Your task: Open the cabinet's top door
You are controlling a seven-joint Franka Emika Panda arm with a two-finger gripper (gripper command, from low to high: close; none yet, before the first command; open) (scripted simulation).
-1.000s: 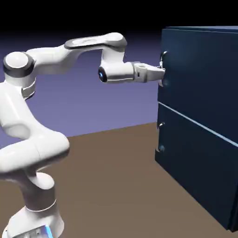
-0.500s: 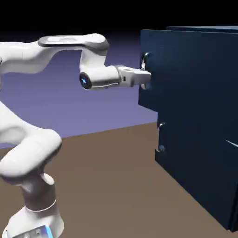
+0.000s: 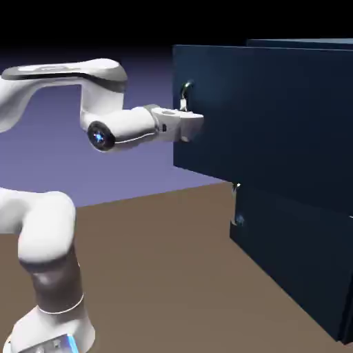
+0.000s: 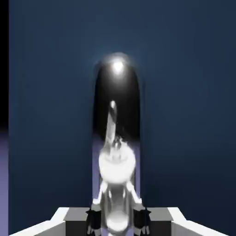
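I judge the top door (image 3: pixel 262 117) swung partly out from the cabinet (image 3: pixel 303 262), my gripper (image 3: pixel 195 125) narrowly straddling its silver handle (image 4: pixel 116 138); more pulling remains.

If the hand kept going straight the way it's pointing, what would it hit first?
The hand points at the top door. Its silver handle sits between the fingertips, so it would likely meet that first, then the door panel.
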